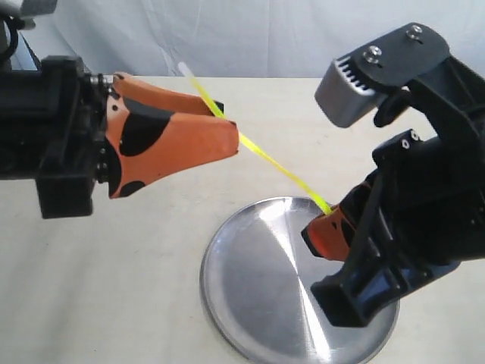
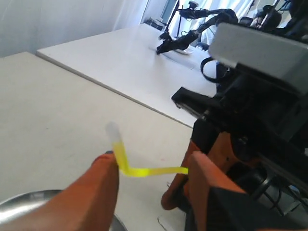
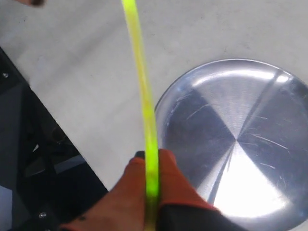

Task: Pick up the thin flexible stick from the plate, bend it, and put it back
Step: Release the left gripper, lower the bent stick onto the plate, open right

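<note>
Stick is off the plate, in the air. The thin, bright yellow-green plastic stick [image 1: 276,167] spans between both tools. It slants from over the far rim of the round, shiny silver metal plate [image 1: 250,303] up toward the far edge of the pale matte surface [image 1: 114,288]. Plate is bare and sits on the right half of the surface, well away from the far edge.

Right tool [image 1: 326,224], orange fingers on a black frame, is clenched on the stick's lower end. The right wrist view confirms it: the rod is pinched between the two pads and runs straight out from them, with the plate beneath.

Left tool [image 1: 229,125], orange with black patches, has its jaws parted and is not pinching. In the left wrist view the stick crosses the gap from one finger toward the other and bears on one fingertip [image 2: 103,175]. A distinct kink sits right at that fingertip, and the pale end [image 2: 111,130] pokes past it at an angle. In the exterior view the rod looks near straight, so the kink is either slight or turned away from that camera.

Step in hand, by my reading: the end of the bend. Pick-up is done and put-back is not begun.

Next move most likely calls for the left tool to draw away from the rod while the right grasp keeps hold. After that, lower the rod to the middle of the plate. Clear the left tool first so nothing snags, then let the right tool release.

Risks: the rod could slip off the open fingertip. It could also spring on release and land off the rim.
</note>
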Motion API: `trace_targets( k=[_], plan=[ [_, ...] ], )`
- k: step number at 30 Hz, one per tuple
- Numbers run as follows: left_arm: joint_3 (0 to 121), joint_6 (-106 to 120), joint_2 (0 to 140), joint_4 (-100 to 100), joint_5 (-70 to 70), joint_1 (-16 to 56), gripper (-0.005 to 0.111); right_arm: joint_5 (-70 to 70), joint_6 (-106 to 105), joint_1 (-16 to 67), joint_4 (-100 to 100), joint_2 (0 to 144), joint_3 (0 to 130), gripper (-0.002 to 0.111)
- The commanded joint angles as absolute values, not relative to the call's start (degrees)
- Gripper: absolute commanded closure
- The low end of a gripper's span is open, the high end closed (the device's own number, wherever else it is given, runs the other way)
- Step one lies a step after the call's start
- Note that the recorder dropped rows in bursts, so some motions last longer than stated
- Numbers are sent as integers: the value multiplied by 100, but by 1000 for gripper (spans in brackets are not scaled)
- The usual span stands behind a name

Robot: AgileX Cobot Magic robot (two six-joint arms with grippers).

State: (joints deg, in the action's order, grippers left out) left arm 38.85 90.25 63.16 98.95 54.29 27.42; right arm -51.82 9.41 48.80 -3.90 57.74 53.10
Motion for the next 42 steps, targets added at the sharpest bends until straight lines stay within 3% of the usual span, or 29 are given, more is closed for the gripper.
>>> trace_targets(
  k=[1,11,15,22,27,30,36,39,42],
  plan=[
    [4178,9034,6018,9995,5633,2754,61,-5402,1222,4869,0,5839,5333,109],
    [4307,8302,5399,8917,4864,2754,61,-5104,1394,4869,397,6400,4874,109],
    [4307,8193,4953,8838,4396,2754,62,-5084,2010,4869,1497,7158,4338,109],
    [4307,7908,3586,8198,3330,2754,76,-3601,2339,4335,1802,9156,4238,109],
    [4307,4821,2575,4666,3214,2754,97,-3609,2415,4335,1898,9300,4238,109],
    [4307,3654,2268,3471,3346,2754,99,-3621,2401,4335,1898,9298,4227,97],
    [4307,3298,1974,2472,3376,2754,99,-3731,2422,4335,1805,9298,4227,53],
    [4286,3298,1974,2439,3345,2754,99,-3840,2521,4335,1717,9167,4227,54],
    [4166,3298,1974,2455,3197,2754,99,-3844,2547,4348,1661,8805,4227,70]
  ],
)
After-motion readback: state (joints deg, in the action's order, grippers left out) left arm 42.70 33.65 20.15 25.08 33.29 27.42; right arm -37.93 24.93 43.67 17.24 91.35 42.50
